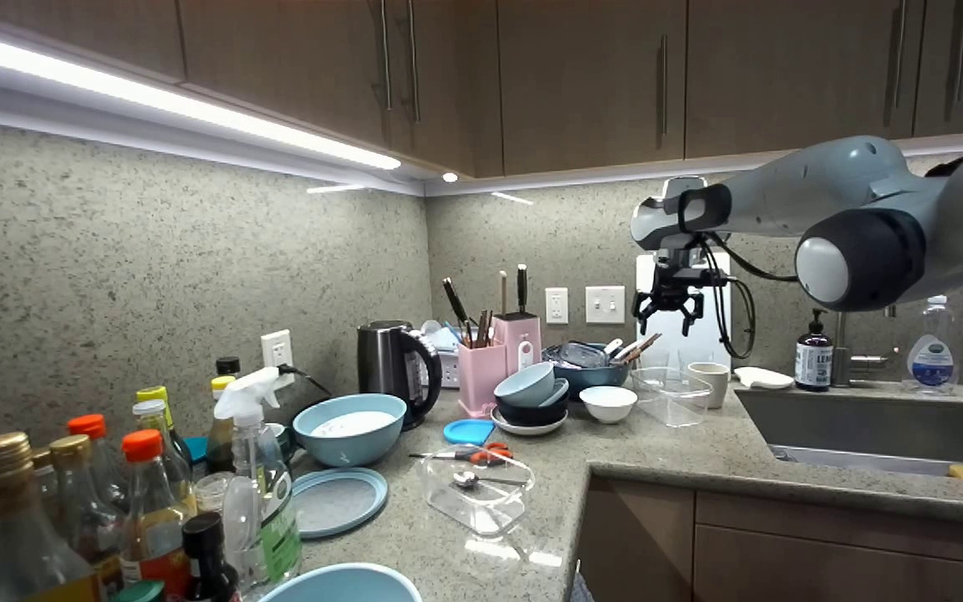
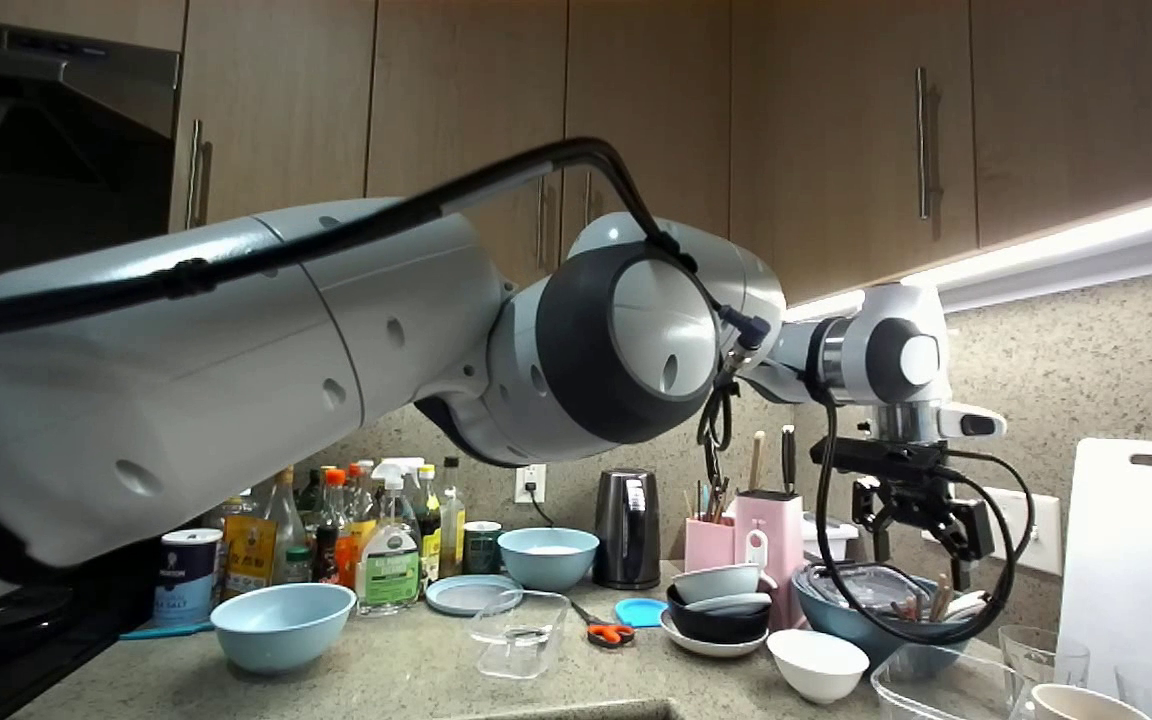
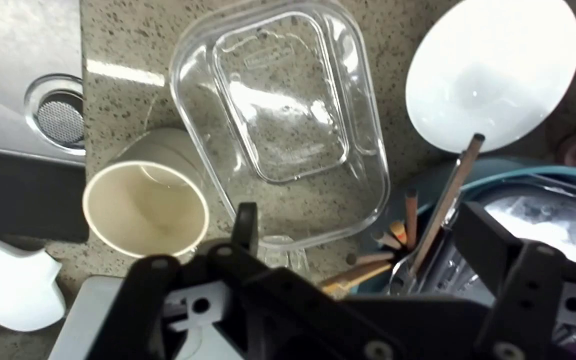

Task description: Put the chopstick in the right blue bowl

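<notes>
Furthest left in an exterior view I have a round, light-blue bowl [image 2: 281,635]; to its right, beside the shiny black kettle [image 2: 626,535], sits a wide, deep, light-blue bowl with a paler inside [image 2: 548,568], which I take as my target. Further right, the black two-fingered gripper [image 2: 921,568] hangs in the air, its fingers [image 3: 246,226] spread wide with nothing held between them. I judge this to be the reach, with the pick not yet made.

On the wrist view, left to right: a cream-coloured cup [image 3: 145,212], a clear plastic container [image 3: 293,110], then slim wooden sticks [image 3: 373,258] poking out of a large, round, darker-blue bowl [image 3: 563,171]. Among them, the long, brown wooden chopstick [image 3: 446,203] is likeliest mine, though I can't be sure. Next I'd shift rightward in that view, lower, pinch, lift it clear of the metal utensil [image 3: 402,282] and swing across to my target.

Its long axis slants steeply, lower left to upper right; the dark end points up at a glossy white bowl [image 3: 493,65], overlapping its edge, touching or not I can't tell. A pinch should cross the shaft fairly squarely, perhaps after a slight turn.
</notes>
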`<action>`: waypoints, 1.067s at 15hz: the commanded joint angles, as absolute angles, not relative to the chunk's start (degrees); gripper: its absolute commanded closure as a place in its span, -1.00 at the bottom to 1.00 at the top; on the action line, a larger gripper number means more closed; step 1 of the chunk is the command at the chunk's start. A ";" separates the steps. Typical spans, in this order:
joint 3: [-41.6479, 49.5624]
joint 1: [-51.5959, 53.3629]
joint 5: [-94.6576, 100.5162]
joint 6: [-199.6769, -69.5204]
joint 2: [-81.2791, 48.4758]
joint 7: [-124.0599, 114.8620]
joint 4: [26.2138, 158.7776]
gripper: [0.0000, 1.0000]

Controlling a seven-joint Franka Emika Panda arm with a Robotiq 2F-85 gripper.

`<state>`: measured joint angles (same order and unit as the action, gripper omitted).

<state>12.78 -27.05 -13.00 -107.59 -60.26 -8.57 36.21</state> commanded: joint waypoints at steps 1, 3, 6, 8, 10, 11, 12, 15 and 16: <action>12.25 -26.98 -15.37 -114.55 -61.60 -15.28 34.77 -1.00; 12.39 -26.70 -13.74 -113.59 -60.72 -14.04 36.03 -1.00; 12.39 -26.50 -13.74 -115.45 -60.97 -17.12 36.03 -1.00; 12.59 -26.56 -13.75 -114.79 -61.11 -18.35 35.90 -1.00; 13.08 -26.82 -13.89 -114.65 -61.77 -21.09 35.47 -1.00; 13.29 -27.00 -13.88 -113.90 -61.99 -22.37 35.34 -1.00; 13.38 -27.17 -13.99 -113.36 -62.19 -23.41 35.26 -1.00; 13.70 -27.78 -14.04 -113.52 -63.27 -26.01 34.36 -1.00; 13.75 -27.91 -14.10 -113.41 -63.47 -26.63 34.20 -1.00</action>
